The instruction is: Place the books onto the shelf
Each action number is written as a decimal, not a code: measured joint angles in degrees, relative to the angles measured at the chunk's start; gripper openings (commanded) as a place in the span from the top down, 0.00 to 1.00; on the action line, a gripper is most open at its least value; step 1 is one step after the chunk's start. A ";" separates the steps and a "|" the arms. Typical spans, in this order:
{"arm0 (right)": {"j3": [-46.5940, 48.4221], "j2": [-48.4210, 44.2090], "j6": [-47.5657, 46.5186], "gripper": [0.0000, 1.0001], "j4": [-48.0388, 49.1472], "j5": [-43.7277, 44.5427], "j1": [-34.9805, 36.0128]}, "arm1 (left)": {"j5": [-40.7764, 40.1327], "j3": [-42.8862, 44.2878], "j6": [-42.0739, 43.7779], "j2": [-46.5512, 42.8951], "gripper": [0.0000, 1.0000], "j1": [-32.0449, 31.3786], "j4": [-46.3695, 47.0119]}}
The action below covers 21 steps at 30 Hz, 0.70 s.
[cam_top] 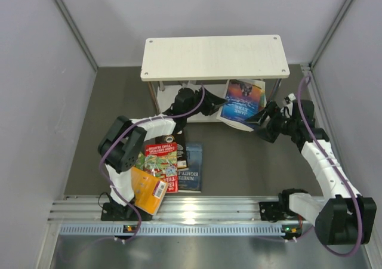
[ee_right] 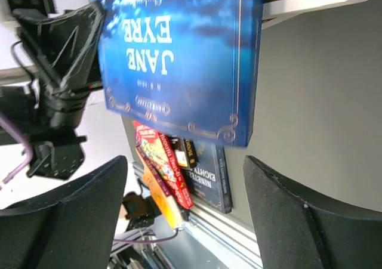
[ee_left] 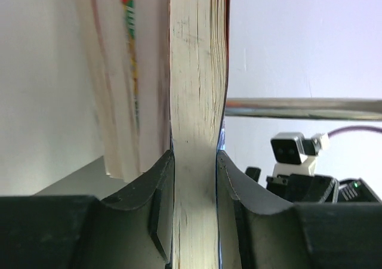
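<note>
Book (ee_left: pixel 194 90) sits pinched by its page edge in the closed left gripper (ee_left: pixel 194 161), neighbours (ee_left: pixel 131 72) beside one finger on the shelf (cam_top: pixel 215 57); right gripper (ee_right: pixel 185 167) stands open, that same book, Jane Eyre (ee_right: pixel 179 54), just ahead, so back out straight, no nudging.

one shelf (cam_top: pixel 179 57), made of two boards; the upper board shows four screw dots (cam_top: pixel 149 42), one per corner. five books lie in the loose pile on the worktop (cam_top: pixel 250 161): one orange-yellow book (cam_top: pixel 149 192), one red book (cam_top: pixel 172 184), one green-and-red illustrated book (cam_top: pixel 156 154), one black book (cam_top: pixel 177 141), one dark blue book (cam_top: pixel 192 169). one blue jane eyre book (cam_top: pixel 243 101), cream-edged, sits between the fingers of the left pincer (ee_left: pixel 195 161), with neighbour books (ee_left: pixel 119 72) beside it, two at least, exact count unclear. two arms: left arm (cam_top: pixel 128 144), right arm (cam_top: pixel 322 161). two pincers, the second being the right pincer (ee_right: pixel 185 173).
</note>
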 measured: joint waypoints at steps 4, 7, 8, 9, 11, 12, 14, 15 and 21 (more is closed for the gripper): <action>0.00 0.00 0.50 0.22 0.00 -1.01 0.00 | -2.29 -1.75 -3.13 -0.02 1.00 0.46 2.78; -0.15 -0.52 0.90 0.22 0.07 -1.44 0.00 | -4.15 -1.79 -4.85 0.39 1.00 0.68 4.96; -0.59 -1.18 1.01 0.22 0.24 -1.53 0.00 | -4.81 -1.79 -5.35 0.72 1.00 0.79 5.57; -1.20 -2.08 1.14 0.22 0.20 -1.75 0.00 | -5.46 -1.79 -5.95 1.25 1.00 0.90 6.10; -2.58 -3.89 1.51 0.22 0.20 -1.97 0.00 | -6.36 -1.73 -7.02 2.25 1.00 1.01 7.10; -3.50 -5.03 1.84 0.22 0.15 -2.12 0.00 | -6.75 -1.55 -7.58 2.80 1.00 1.05 7.50; -5.16 -6.84 2.21 0.21 0.00 -2.21 0.00 | -7.28 -0.61 -8.48 4.04 1.00 1.05 8.09; -5.95 -7.63 2.49 0.22 -0.11 -2.29 0.00 | -7.32 0.42 -8.87 4.85 1.00 1.03 8.20; -8.31 -9.73 3.04 0.22 -0.96 -2.56 0.00 | -6.82 6.03 -9.35 9.40 1.00 0.94 8.41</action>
